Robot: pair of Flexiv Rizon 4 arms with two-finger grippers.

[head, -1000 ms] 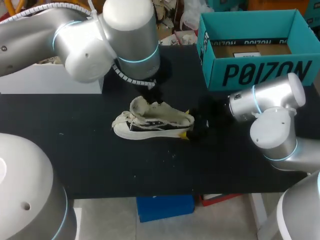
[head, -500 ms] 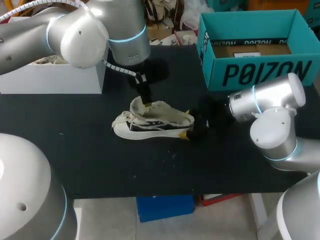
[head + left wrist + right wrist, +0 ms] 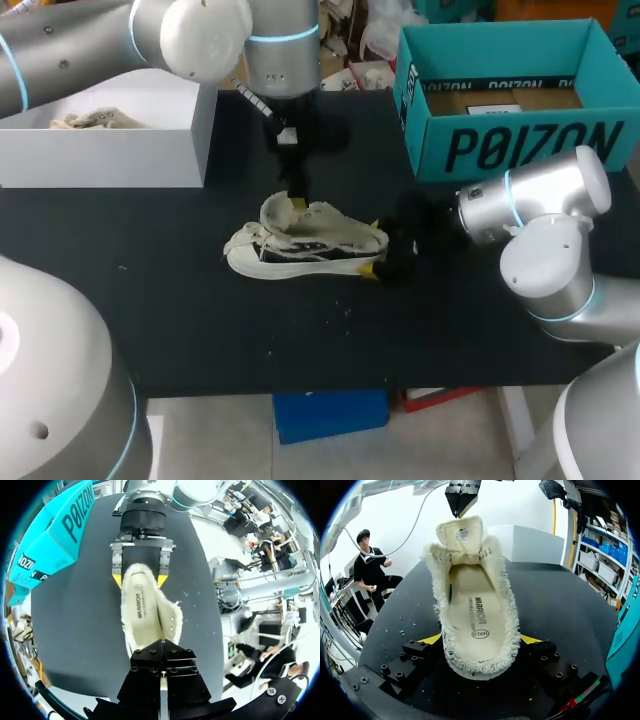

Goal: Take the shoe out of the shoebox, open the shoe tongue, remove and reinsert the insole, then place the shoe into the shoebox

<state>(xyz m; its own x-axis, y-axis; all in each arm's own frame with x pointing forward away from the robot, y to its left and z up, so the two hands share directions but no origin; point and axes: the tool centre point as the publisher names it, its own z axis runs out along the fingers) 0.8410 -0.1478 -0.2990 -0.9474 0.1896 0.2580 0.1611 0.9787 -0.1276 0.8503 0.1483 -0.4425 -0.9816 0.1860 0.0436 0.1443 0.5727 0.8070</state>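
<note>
A cream and black low shoe (image 3: 305, 242) is upright mid-table, its fringed opening showing the printed insole (image 3: 479, 615). My right gripper (image 3: 385, 255) is at the heel, with a yellow fingertip (image 3: 432, 639) pressed against each side, so it is shut on the shoe. The tongue (image 3: 461, 532) stands raised. My left gripper (image 3: 297, 203) comes down from above and is shut on the tongue's top edge (image 3: 457, 512). In the left wrist view its black fingers (image 3: 161, 680) hide the toe, and the right gripper (image 3: 139, 580) shows beyond the heel. The teal shoebox (image 3: 510, 150) stands open at the back right.
A white open box (image 3: 110, 150) with a pale bundle inside stands at the back left. The teal shoebox (image 3: 50, 535) is off to one side of the shoe. Black tabletop (image 3: 200, 330) lies bare in front of the shoe.
My left arm's elbow and wrist have swung up and back to the right, uncovering the white box. Its fingertips have stayed at the tongue. Shoe and right arm have not moved.
</note>
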